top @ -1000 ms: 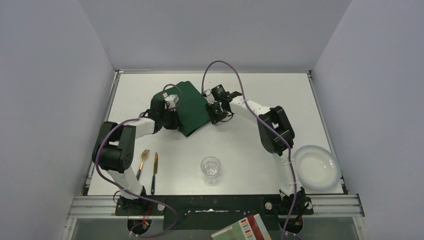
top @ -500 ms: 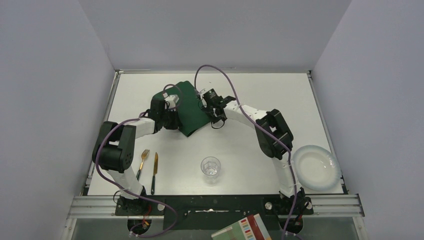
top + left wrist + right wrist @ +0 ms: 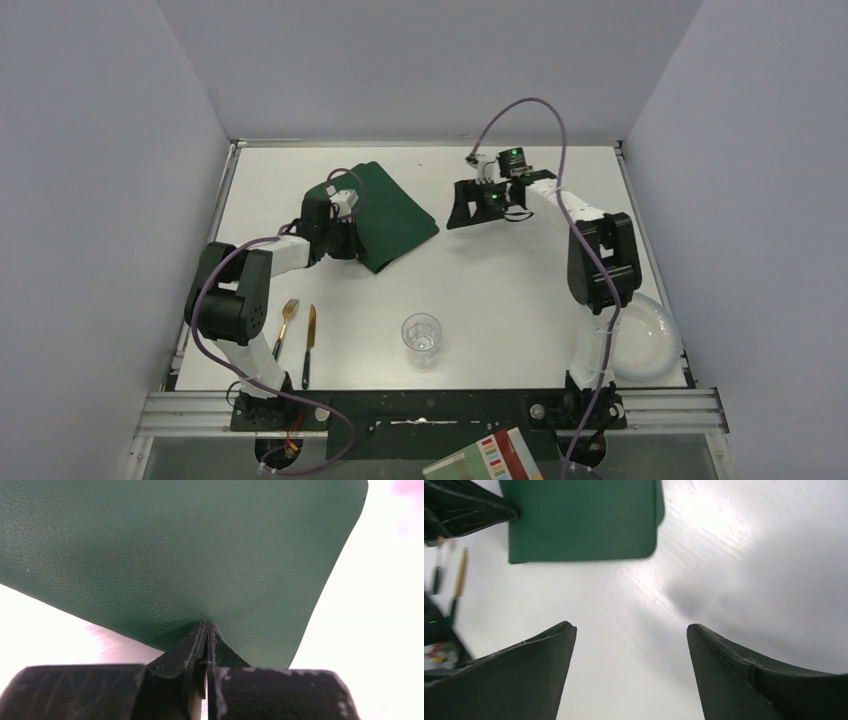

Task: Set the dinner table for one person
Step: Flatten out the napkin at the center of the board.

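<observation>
The white dinner table [image 3: 500, 290] carries a dark green placemat [image 3: 390, 210] at its back left, lying askew. My left gripper [image 3: 346, 238] is shut on the placemat's near-left edge; in the left wrist view its tips [image 3: 206, 626] pinch the green sheet [image 3: 190, 555]. My right gripper [image 3: 460, 210] hangs open to the right of the placemat, apart from it. The right wrist view shows both fingers [image 3: 539, 665] spread wide over bare tabletop [image 3: 634, 660], with the placemat [image 3: 579, 520] ahead of them.
A clear glass [image 3: 421, 335] stands near the front middle. A fork [image 3: 287, 322] and a knife [image 3: 310, 345] lie side by side at the front left. A white plate [image 3: 645, 345] sits at the front right, partly behind the right arm.
My right gripper has opened, let go of the placemat's right edge and swung away to the right. The placemat now lies flatter. The left gripper has kept its grip and place.
</observation>
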